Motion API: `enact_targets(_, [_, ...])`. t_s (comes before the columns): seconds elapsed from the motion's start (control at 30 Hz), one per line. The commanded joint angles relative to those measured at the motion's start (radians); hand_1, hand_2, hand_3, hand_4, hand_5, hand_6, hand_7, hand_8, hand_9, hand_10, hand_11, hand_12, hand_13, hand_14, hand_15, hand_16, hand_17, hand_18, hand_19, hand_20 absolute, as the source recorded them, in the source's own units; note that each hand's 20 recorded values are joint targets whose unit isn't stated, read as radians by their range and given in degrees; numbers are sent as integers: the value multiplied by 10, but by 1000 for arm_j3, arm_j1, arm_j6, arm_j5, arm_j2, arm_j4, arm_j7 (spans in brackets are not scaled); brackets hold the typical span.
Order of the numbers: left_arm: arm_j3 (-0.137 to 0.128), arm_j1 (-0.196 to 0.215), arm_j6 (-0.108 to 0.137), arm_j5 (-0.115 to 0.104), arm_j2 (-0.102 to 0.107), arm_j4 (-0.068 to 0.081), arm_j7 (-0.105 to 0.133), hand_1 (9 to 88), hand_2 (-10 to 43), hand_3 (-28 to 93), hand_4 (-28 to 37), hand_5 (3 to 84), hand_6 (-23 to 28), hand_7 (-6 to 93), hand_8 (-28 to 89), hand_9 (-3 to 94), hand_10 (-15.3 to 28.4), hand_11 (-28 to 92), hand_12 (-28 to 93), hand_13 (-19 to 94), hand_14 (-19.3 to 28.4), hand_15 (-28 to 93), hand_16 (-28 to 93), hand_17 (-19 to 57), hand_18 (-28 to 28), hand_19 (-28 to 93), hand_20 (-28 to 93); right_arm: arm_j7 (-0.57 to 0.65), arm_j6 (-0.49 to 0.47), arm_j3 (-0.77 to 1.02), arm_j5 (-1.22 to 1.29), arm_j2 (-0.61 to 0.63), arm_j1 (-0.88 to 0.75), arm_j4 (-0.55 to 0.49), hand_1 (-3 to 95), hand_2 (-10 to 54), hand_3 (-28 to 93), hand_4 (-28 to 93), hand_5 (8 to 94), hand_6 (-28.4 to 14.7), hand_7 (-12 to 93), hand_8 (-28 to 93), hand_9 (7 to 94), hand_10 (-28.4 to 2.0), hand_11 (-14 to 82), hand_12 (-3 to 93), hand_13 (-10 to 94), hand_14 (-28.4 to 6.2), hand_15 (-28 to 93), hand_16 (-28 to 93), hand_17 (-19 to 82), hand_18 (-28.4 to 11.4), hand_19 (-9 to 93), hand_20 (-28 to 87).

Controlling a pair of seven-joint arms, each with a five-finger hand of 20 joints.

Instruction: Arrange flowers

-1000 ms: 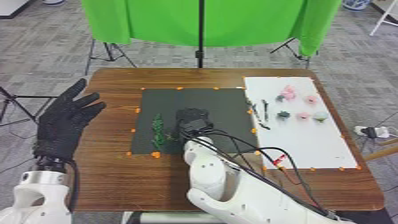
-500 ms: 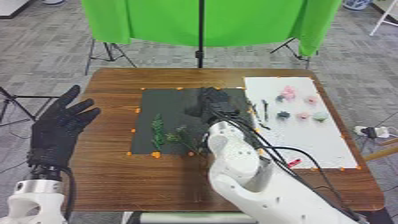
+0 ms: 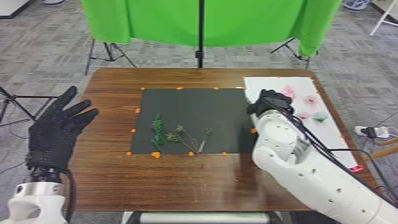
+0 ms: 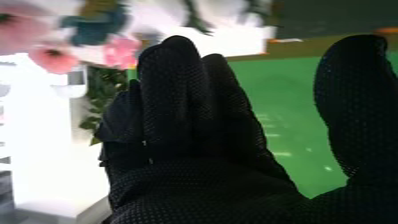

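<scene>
Brown desk [image 3: 160, 180]; on it, pink flowers [image 3: 288, 91] on a white sheet [image 3: 264, 82], green sprigs [image 3: 158, 131] on a black mat [image 3: 191, 107]. The right robot hand [image 3: 269, 102], arm slanting from lower right, hangs over the sheet's left side, fingers curled, thumb apart; the left robot hand [image 3: 53, 135] is spread. Picking one bloom likely wants a light, low pinch, clear of neighbours.

Approx. 3 pink flwrs [image 3: 311, 100], 1 pale-green [image 3: 321, 117], 1 teal [image 4: 96, 27], 5 sprigs [image 3: 158, 131].
</scene>
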Motion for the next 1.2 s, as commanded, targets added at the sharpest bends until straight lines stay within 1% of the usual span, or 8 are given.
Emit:
enact_targets(0.03, [-5, 19, 1, 7, -20, -2, -15, 235, 59, 784, -273, 340, 64, 138, -103, 346, 192, 252, 126, 266, 271, 523, -67, -80, 284, 535, 169, 19, -40, 4, -10, 4, -35, 16, 297, -86, 765, -263, 532, -152, 104, -108, 518, -272, 525, 163, 511, -231, 838, 71, 224, -284, 932, 438])
enact_targets(0.43, [8, -8, -5, 7, -16, 6, -25, 236, 59, 783, -273, 339, 65, 137, -103, 347, 193, 252, 125, 265, 272, 524, -67, -80, 284, 536, 169, 50, -74, -79, 47, -60, 48, 171, 289, -87, 750, -266, 560, -150, 112, -106, 525, -267, 535, 163, 514, -230, 848, 70, 224, -284, 930, 450])
enact_targets(0.5, [7, -7, -2, 7, -15, 5, -24, 236, 59, 783, -272, 339, 64, 137, -103, 347, 192, 252, 125, 265, 272, 525, -67, -80, 284, 536, 169, 44, -2, -135, 25, -56, 73, 210, 314, -92, 748, -268, 603, -130, 135, -112, 559, -249, 540, 164, 545, -214, 843, 73, 242, -284, 932, 458])
enact_targets(0.6, [7, -13, -5, 10, -18, 8, -30, 237, 60, 783, -272, 339, 64, 138, -103, 346, 192, 252, 124, 265, 272, 523, -68, -80, 284, 536, 169, 49, -8, -163, 34, -63, 90, 237, 358, -95, 754, -280, 677, -86, 188, -129, 631, -205, 549, 170, 610, -178, 824, 94, 278, -281, 932, 481])
enact_targets(0.67, [7, -11, -5, 5, -18, 8, -23, 237, 60, 784, -271, 339, 65, 138, -103, 346, 193, 251, 124, 265, 272, 524, -68, -80, 284, 536, 169, 52, -3, -172, 34, -72, 89, 253, 399, -95, 757, -281, 719, -61, 227, -128, 673, -178, 553, 179, 646, -158, 809, 113, 300, -274, 932, 491])
enact_targets(0.83, [5, -15, -7, 8, -20, 9, -26, 237, 60, 783, -271, 339, 64, 138, -103, 346, 193, 251, 125, 265, 272, 523, -68, -80, 284, 536, 169, 37, -15, -153, 58, -73, 63, 270, 562, -95, 644, -283, 852, -25, 296, 49, 815, -106, 485, 269, 742, -115, 783, 153, 355, -264, 932, 544])
enact_targets(1.03, [-4, 5, -1, 5, -24, 3, -23, 236, 61, 783, -271, 339, 64, 139, -104, 346, 193, 251, 125, 265, 273, 523, -67, -81, 284, 536, 169, 26, 85, -150, 27, -30, 49, 255, 562, -95, 699, -283, 885, -21, 271, 101, 868, -99, 442, 288, 786, -100, 775, 175, 377, -266, 932, 598])
enact_targets(1.2, [-4, 10, 0, 1, -21, 2, -14, 235, 61, 784, -272, 340, 64, 139, -104, 346, 192, 250, 125, 265, 272, 523, -67, -80, 284, 537, 168, 28, 227, -177, 1, 20, 96, 229, 550, -95, 731, -283, 894, -30, 267, 121, 875, -102, 454, 288, 790, -102, 782, 185, 383, -267, 932, 620])
